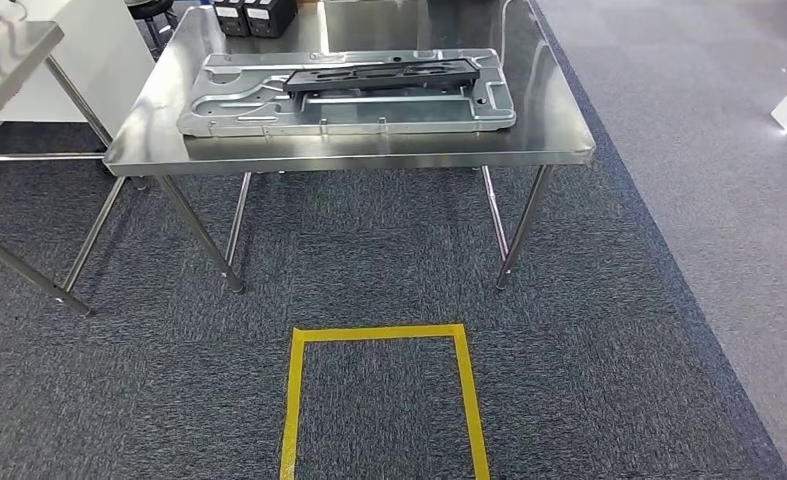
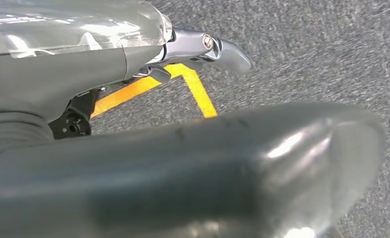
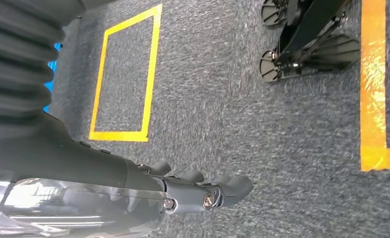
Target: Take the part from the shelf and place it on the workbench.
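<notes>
While the head view looks forward and down, a steel table [image 1: 369, 150] stands ahead on the grey carpet [image 1: 389, 250]. On its top lies a long flat metal panel [image 1: 269, 105], pale grey, with its long side running across the table. A black part [image 1: 379, 76] lies on top of this panel, toward the far side of it, also lengthwise. Two dark boxes [image 1: 253, 16] stand at the far edge of the table. On the floor, between the camera and the table, there is a square outline of yellow tape [image 1: 294, 400]. The corner of a second steel table [image 1: 4, 50] shows at the left.

The left hand [image 2: 202, 54] hangs over the carpet, above a corner of yellow tape. It holds nothing that I can see, but the blurred thumb hides most of it, so I cannot tell how its fingers lie.

The right hand [image 3: 202, 191] also hangs over the carpet. Its fingers [image 3: 235, 186] are a little curled, with small gaps between them, and it holds nothing.
</notes>
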Robot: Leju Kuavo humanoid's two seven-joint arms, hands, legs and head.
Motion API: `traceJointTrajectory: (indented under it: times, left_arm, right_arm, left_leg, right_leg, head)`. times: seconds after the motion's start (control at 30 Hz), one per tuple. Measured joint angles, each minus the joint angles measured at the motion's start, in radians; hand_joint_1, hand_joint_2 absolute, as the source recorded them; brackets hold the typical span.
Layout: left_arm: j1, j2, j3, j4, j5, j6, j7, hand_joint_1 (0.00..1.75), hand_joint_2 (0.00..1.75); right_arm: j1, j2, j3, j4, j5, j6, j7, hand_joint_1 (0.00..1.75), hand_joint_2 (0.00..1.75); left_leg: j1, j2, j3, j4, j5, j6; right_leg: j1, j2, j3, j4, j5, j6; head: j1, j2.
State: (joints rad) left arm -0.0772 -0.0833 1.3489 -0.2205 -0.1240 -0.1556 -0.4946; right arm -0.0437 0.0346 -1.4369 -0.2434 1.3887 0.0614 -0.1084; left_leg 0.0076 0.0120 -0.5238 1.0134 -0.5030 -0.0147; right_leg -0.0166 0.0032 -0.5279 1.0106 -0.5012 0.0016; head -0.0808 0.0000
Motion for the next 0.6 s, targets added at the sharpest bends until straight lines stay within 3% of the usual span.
traceJointTrajectory:
  times: [0.03, 0.1, 0.13, 0.17, 0.23, 0.4, 0.6]
  left_arm:
    - [0.000, 0.001, 0.000, 0.000, 0.000, 0.000, 0.000, 0.00, 0.44]
    - [0.000, 0.002, 0.000, 0.000, 0.000, -0.003, 0.005, 0.00, 1.31]
    - [-0.001, 0.003, 0.000, 0.000, 0.000, -0.004, 0.009, 0.00, 1.75]
    - [-0.001, 0.004, 0.000, 0.000, 0.000, -0.005, 0.013, 0.00, 1.75]
    - [-0.001, 0.005, 0.001, 0.000, 0.000, -0.007, 0.018, 0.00, 1.75]
    - [-0.001, 0.005, 0.004, 0.000, 0.000, -0.003, 0.020, 0.00, 1.75]
    - [-0.001, 0.005, 0.008, 0.000, 0.000, -0.001, 0.020, 0.00, 1.75]
  right_arm:
    - [0.000, 0.000, -0.002, 0.000, -0.004, -0.002, 0.000, 0.00, 1.75]
    - [0.000, 0.000, -0.005, 0.000, -0.010, -0.007, 0.008, 0.00, 0.87]
    - [0.000, 0.000, -0.006, 0.000, -0.012, -0.009, 0.013, 0.00, 0.87]
    - [-0.001, 0.000, -0.007, 0.000, -0.013, -0.010, 0.016, 0.00, 0.87]
    - [-0.001, -0.001, -0.009, 0.000, -0.016, -0.010, 0.014, 0.00, 1.75]
    - [-0.001, -0.001, -0.015, 0.000, -0.024, 0.001, -0.003, 0.00, 1.75]
    - [-0.001, -0.001, -0.023, 0.000, -0.025, 0.002, -0.004, 0.00, 1.75]
  left_leg:
    - [0.000, 0.000, -0.002, 0.003, -0.005, 0.011]
    - [-0.001, -0.001, -0.007, 0.005, -0.002, 0.042]
    - [-0.001, -0.001, -0.005, -0.003, 0.008, 0.053]
    - [0.000, -0.001, -0.005, -0.005, 0.013, 0.047]
    - [0.002, -0.001, -0.005, -0.010, 0.017, 0.028]
    - [0.004, -0.001, -0.006, -0.012, 0.020, 0.006]
    - [0.003, -0.001, -0.007, -0.011, 0.020, 0.002]
  right_leg:
    - [0.001, 0.000, -0.001, 0.000, 0.001, -0.004]
    - [0.006, 0.001, -0.003, 0.003, 0.000, -0.006]
    - [0.009, 0.001, -0.004, 0.005, -0.001, -0.007]
    - [0.010, 0.001, -0.004, 0.005, -0.001, -0.009]
    - [0.011, 0.000, -0.007, 0.007, -0.001, -0.010]
    - [0.011, 0.000, -0.009, 0.009, 0.000, -0.011]
    - [0.010, 0.000, -0.009, 0.009, 0.001, -0.010]
  head:
    - [0.000, 0.000]
    - [0.000, 0.000]
    - [0.000, 0.000]
    - [0.000, 0.000]
    - [0.000, 0.000]
    - [0.000, 0.000]
    - [0.000, 0.000]
